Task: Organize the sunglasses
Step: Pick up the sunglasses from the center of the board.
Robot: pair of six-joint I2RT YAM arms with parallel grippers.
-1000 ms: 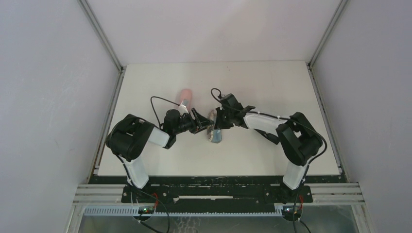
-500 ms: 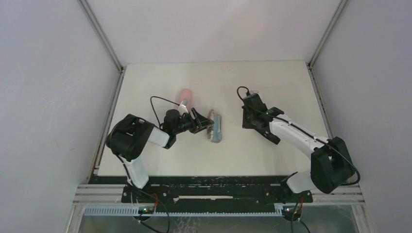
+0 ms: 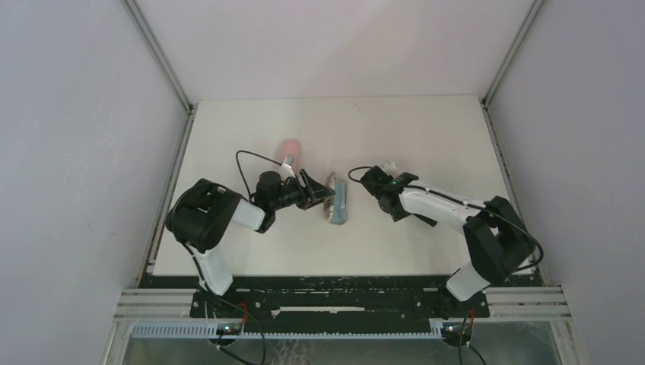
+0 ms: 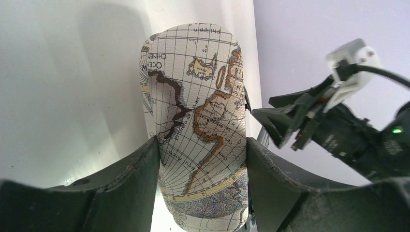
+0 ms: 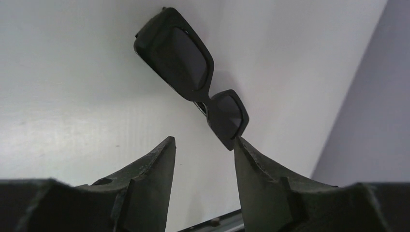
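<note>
**Sunglasses loose on table, just ahead of open right jaws**

Right wrist view: sunglasses (image 5: 193,72) lie flat on the white table (image 5: 72,96), black frame, two dark lenses, set diagonally. They sit beyond the tips of the right gripper (image 5: 203,145), not between them. The nearer lens comes down just beside the tip of the finger on the right side of that view; contact unclear. Right jaws stand apart with only bare table in the gap, nothing held.

Left gripper (image 4: 202,145) is clamped on the map-print case (image 4: 193,87), one finger against each long side, and the case sticks out past the tips.

Top view: the pink case (image 3: 290,149) lies apart behind the left gripper, and a light-blue strip (image 3: 342,204) runs along the map-print case. The sunglasses are too small to pick out there.
</note>
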